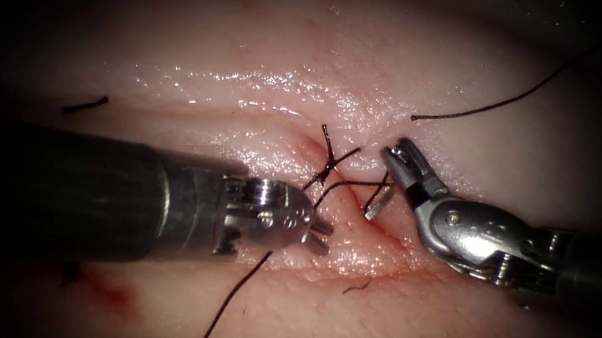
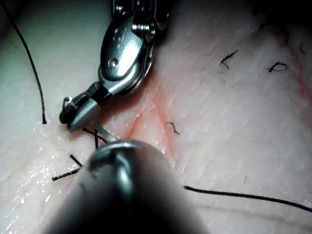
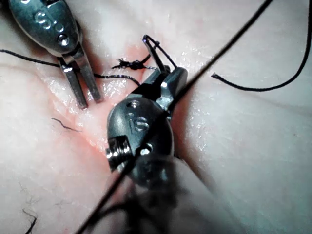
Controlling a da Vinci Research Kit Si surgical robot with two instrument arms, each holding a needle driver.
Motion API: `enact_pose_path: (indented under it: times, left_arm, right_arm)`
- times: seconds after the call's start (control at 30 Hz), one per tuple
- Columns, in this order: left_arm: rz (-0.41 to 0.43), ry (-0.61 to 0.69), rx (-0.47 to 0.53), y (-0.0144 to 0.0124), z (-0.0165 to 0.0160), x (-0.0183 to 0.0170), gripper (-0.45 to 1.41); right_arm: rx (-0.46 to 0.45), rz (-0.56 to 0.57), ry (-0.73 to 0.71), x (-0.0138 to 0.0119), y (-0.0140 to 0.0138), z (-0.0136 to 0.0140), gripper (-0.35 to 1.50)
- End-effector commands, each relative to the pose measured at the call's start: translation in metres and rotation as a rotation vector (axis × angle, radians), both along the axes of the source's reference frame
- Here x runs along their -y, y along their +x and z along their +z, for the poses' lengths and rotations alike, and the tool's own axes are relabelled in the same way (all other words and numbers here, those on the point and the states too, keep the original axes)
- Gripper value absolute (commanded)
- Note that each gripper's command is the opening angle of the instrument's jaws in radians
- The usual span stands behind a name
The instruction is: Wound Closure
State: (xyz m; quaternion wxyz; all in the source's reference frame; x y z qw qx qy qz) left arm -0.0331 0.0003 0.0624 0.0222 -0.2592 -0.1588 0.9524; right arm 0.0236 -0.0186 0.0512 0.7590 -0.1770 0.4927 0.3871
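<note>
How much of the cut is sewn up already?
Done: one knot sits on the cut. In hand: the needle; the left hand is open and the right hand closed on it, either side of the knot, with thread trailing under the left one. Left: the cut below the knot looks unstitched, so probably more sewing.

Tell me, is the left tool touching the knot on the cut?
Apart. The right wrist view shows bare tissue between the left tool, jaws open, and the knot. Endoscope view agrees.

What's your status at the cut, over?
Left tool open, empty. Right tool closed beside knot on cut, needle between its jaws. Thread tail runs under left tool.
</note>
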Motion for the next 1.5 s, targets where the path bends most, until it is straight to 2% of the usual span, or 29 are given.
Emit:
enact_pose_path:
  times: [0.03, 0.2, 0.63, 0.97, 1.5]
  left_arm:
    - [-0.006, 0.0, -0.002, -0.0005, 0.0007, 0.0003, 0.17]
    - [-0.014, 0.0, 0.004, -0.0004, 0.0012, 0.0015, 0.17]
    - [-0.016, 0.004, 0.01, 0.0005, 0.0006, 0.0026, 0.17]
    - [-0.037, 0.0, 0.018, 0.0003, -0.0004, 0.0034, 0.15]
    - [-0.046, -0.003, 0.021, 0.0011, 0.0002, 0.0039, 0.14]
  right_arm:
    - [-0.016, 0.002, 0.014, 0.0002, 0.0007, 0.0005, -0.35]
    - [-0.081, 0.001, 0.085, -0.0002, 0.0005, 0.0002, -0.35]
    - [-0.087, -0.053, 0.11, 0.0001, 0.0011, 0.0006, -0.35]
    - [-0.105, -0.042, 0.126, 0.0002, 0.0011, 0.0002, -0.35]
    - [-0.14, -0.014, 0.185, -0.0002, 0.0005, -0.0005, -0.35]
